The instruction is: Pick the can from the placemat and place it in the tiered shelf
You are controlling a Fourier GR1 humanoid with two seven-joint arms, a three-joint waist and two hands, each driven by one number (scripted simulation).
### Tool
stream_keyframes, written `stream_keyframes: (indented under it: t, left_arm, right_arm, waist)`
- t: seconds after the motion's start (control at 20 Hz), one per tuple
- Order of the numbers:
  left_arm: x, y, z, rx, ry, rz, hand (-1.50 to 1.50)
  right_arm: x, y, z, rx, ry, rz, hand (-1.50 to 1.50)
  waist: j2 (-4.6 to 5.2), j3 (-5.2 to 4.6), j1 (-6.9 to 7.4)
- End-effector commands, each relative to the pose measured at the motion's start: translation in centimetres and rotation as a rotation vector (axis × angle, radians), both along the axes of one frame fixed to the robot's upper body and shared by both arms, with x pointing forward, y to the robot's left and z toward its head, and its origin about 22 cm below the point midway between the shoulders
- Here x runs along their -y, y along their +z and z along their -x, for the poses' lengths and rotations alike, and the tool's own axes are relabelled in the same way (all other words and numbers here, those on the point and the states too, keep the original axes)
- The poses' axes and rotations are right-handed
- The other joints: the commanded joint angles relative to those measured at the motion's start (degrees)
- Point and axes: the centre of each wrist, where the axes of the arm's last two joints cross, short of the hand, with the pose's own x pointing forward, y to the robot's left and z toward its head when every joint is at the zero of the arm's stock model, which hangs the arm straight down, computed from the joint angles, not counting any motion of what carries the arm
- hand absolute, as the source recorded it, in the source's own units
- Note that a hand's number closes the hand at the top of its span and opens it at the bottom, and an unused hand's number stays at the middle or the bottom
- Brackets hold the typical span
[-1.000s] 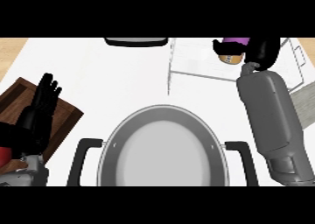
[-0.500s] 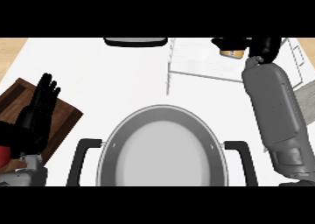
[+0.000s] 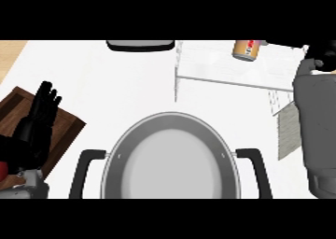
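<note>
Left of the pan [image 3: 171, 158], the left hand [image 3: 38, 119] rests over a brown board [image 3: 12, 112], fingers straight and close together, holding nothing. Up and right of the pan, the can [image 3: 246, 49] stands upright on the tiered shelf [image 3: 226, 82]. Farther right, the right hand [image 3: 328, 52] is apart from the can; whether it is open or closed cannot be told.

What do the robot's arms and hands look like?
The right forearm is a thick, rounded grey shell; the left forearm shows only a grey bit. Each ends in a black hand: the left hand has slim black fingers, the right hand is a dark lump.
</note>
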Motion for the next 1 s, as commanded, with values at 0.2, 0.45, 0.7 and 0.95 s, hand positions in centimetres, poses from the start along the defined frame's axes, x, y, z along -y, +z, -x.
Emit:
stream_keyframes:
  t: [0.2,0.45,0.7,0.95]
  left_arm:
    - [-0.4,0.3,0.5,-0.014,0.015,0.0,0.0]
    - [0.3,-1.1,0.4,-0.012,0.004,-0.005,0.0]
    - [-1.0,0.4,-0.8,-0.006,0.001,0.009,0.0]
    - [-1.2,0.7,0.1,0.006,-0.012,0.011,0.0]
  right_arm:
    - [6.3,1.3,8.2,-0.032,-0.114,-0.069,-1.5]
    - [9.3,2.0,14.2,-0.037,-0.107,-0.081,-1.5]
    - [12.4,3.4,18.9,-0.039,-0.052,-0.067,-1.5]
    - [14.3,0.1,21.3,-0.012,-0.051,-0.102,-1.5]
  waist:
    - [-0.44,0.02,-1.52]
    - [-0.02,0.03,-0.84]
    - [0.11,0.03,-0.51]
    - [0.26,0.04,0.32]
